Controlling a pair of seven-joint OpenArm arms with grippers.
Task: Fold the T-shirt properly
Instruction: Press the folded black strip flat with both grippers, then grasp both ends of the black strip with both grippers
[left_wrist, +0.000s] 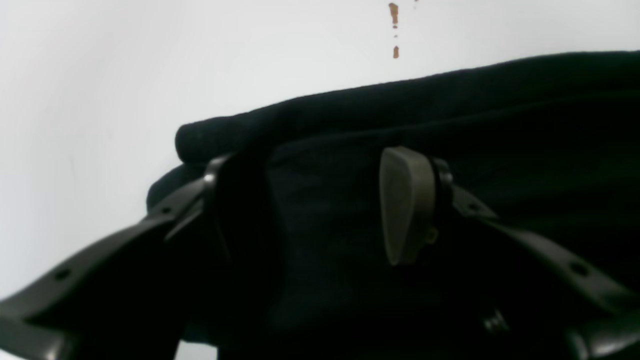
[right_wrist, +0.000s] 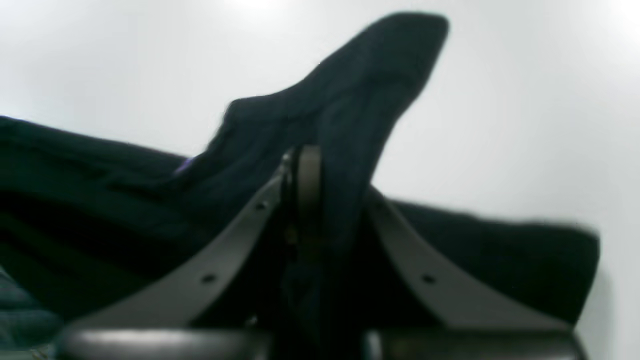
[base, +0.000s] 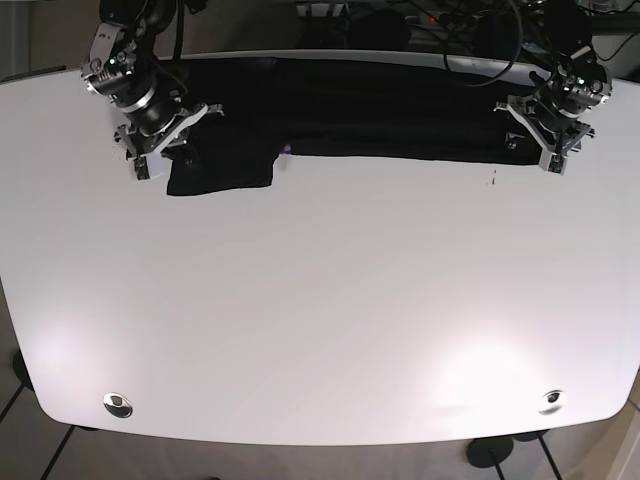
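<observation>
right gripper (right_wrist: 325, 200): jaws pinched down narrow on a peak of dark cloth, which stands up between them in the wrist view, so it's holding the T-shirt (base: 350, 110).
left gripper (left_wrist: 320, 210): jaws spread fairly wide, cloth lying in the gap and one pale pad (left_wrist: 406, 202) bare. I'd say it's straddling the fabric, not clamping it, but the view is murky.
shirt: bunched into a long dark band along the far edge of the white surface (base: 320, 320), with a sleeve-like flap (base: 220, 175) hanging forward near the right gripper.
marks: small brown specks (left_wrist: 394, 15) on the surface just in front of the shirt, near the left gripper.
step, my guess: getting both ends gripped before pulling the shirt flat.
doing it well: the left side should close on a real edge first, then both arms lift level and pull evenly so the cloth doesn't twist or slide off the far edge.
</observation>
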